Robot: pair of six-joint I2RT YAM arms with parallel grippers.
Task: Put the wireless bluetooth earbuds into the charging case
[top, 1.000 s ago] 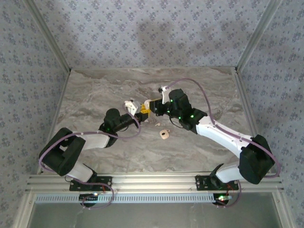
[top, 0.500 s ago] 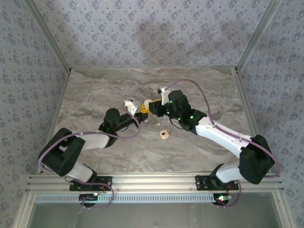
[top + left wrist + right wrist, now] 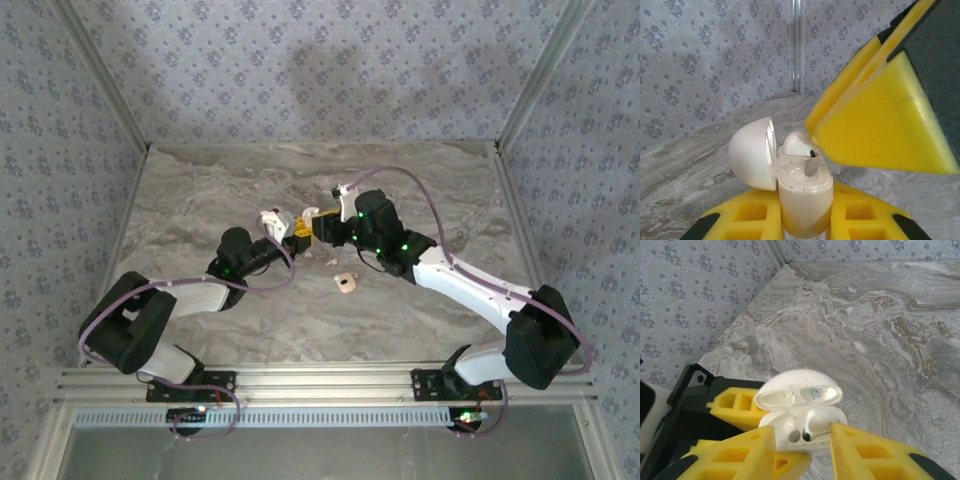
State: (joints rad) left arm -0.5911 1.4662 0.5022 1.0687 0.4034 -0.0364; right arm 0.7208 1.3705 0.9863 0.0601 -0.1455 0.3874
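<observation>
- Against a second ago, our right gripper point(image 3: 802, 440) has parted its fingers slightly and grips nothing; the left gripper point(image 3: 805, 222) has held the charging case point(image 3: 805, 192) in place
- Nearest us, one tan piece point(image 3: 345, 284) lies on the table point(image 3: 200, 200); just beyond it we see one white speck point(image 3: 329, 261), too small to identify
- Farther on, one charging case, lid point(image 3: 752, 152) open, is clamped in the closed left fingers; one earbud point(image 3: 810, 430) sits in it, between the right fingers

Right gripper point(image 3: 802, 437) is parting its yellow fingers point(image 3: 745, 450) on either side of the earbud point(image 3: 810, 429) seated in the open charging case point(image 3: 782, 422).
</observation>
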